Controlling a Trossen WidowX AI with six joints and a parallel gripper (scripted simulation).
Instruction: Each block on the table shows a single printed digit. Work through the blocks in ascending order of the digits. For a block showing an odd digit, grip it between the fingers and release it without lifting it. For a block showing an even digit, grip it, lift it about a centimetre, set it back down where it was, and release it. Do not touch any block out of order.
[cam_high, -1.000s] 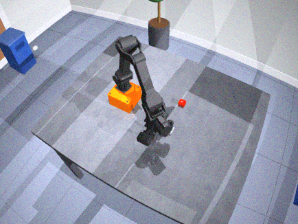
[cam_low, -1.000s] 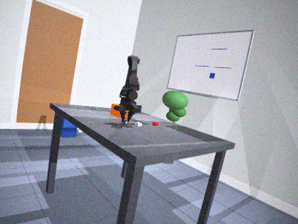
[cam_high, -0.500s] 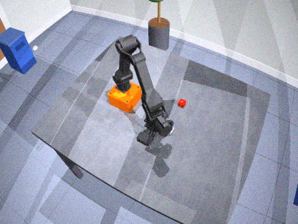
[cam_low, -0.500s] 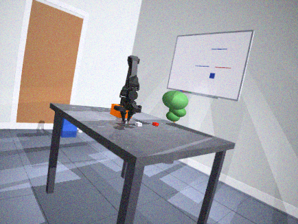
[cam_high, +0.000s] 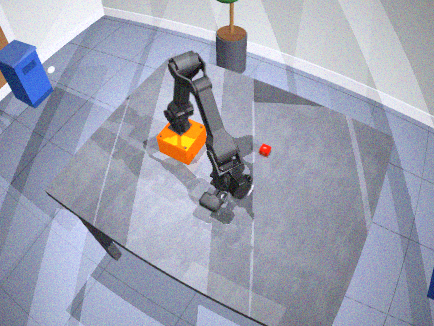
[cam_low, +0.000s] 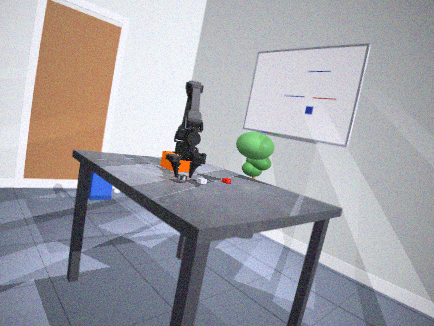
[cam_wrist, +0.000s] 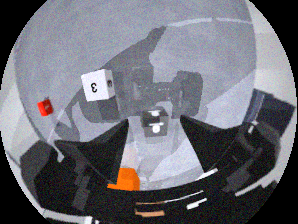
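My gripper (cam_high: 226, 195) (cam_low: 183, 175) (cam_wrist: 154, 120) is open, low over the table. A small dark grey block (cam_low: 182, 178) (cam_wrist: 154, 120) sits between its two spread fingertips in the wrist view, with a gap on each side. It has white marks that I cannot read as a digit. A white block (cam_low: 202, 180) (cam_wrist: 96, 85) stands outside the fingers, to their left in the wrist view, and shows a 3. A red block (cam_high: 265, 150) (cam_low: 226, 180) (cam_wrist: 45, 107) lies farther out on that side; its digit is too small to read. The arm hides the grey block in the top view.
The arm's orange base box (cam_high: 181, 142) (cam_low: 168, 160) (cam_wrist: 128, 179) stands on the grey table (cam_high: 305, 200) (cam_low: 210, 212). A potted plant (cam_high: 231, 49) (cam_low: 255, 145) and a blue bin (cam_high: 25, 72) (cam_low: 100, 186) stand off the table. Shadows cross the table top.
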